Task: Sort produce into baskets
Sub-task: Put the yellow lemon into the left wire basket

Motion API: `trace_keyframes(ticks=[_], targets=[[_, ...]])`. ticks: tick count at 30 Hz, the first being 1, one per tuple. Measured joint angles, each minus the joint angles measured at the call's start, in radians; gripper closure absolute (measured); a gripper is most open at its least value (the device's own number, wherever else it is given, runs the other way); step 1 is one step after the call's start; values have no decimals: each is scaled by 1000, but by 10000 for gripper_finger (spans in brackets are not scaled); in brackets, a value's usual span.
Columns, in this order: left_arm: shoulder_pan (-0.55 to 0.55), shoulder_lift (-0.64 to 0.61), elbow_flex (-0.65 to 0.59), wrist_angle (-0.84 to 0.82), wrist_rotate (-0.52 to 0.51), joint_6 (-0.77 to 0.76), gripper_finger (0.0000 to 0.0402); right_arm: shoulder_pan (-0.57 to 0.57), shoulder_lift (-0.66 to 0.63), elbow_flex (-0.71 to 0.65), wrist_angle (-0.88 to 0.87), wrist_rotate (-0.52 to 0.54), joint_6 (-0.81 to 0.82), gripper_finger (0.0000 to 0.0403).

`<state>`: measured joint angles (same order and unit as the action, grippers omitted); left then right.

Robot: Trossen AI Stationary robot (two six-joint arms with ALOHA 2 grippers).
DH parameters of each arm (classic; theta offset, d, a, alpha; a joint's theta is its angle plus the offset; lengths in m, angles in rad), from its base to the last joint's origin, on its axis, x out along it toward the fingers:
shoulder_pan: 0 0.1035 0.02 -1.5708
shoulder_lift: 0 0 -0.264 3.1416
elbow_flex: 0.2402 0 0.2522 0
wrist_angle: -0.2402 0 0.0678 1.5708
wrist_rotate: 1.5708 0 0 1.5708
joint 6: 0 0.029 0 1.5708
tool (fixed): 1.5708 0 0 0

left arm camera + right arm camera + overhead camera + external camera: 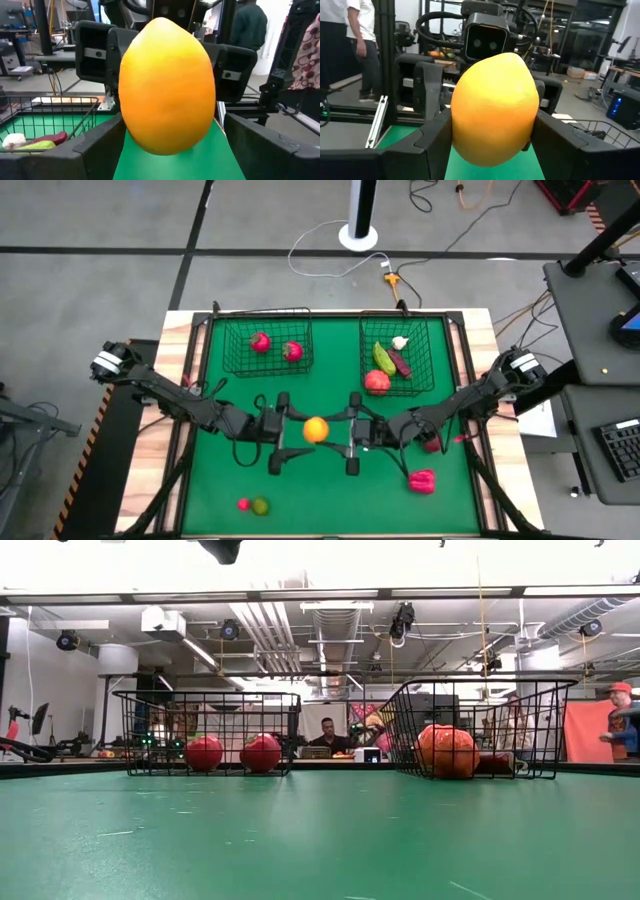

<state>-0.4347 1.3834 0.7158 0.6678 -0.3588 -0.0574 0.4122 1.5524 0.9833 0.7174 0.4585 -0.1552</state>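
Orange-yellow fruit (316, 429) hangs mid-tabletop (300, 490), gripped from both sides: left pincer (289, 432) and right pincer (345, 434) both clench it, arms stretched inward, meeting head-on. Its narrower end points up in the wrist views. Behind stand two baskets (266, 345), the left with two red pieces (260, 341); a red pepper (422, 480) and a lime (260, 506) lie nearer.

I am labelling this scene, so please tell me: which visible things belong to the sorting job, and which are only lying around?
Belonging to the job:
- left basket, two red round fruits inside
- right basket, with garlic
- orange fruit, between left gripper and right gripper
- red pepper
- lime

Just lying about:
- white cable
- keyboard
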Motion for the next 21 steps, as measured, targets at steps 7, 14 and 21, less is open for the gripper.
trace_keyframes(ticks=[7, 14, 21], targets=[[12, 0, 4, -1, 3, 7, 98, -10, 0, 0, -2, -1, -8, 179], [30, 0, 4, -1, 3, 8, 177, -16, 0, 0, -8, 4, -12, 179], [31, 0, 4, -5, 0, 9, 213, -18, -3, 0, -24, 4, 4, 162]])
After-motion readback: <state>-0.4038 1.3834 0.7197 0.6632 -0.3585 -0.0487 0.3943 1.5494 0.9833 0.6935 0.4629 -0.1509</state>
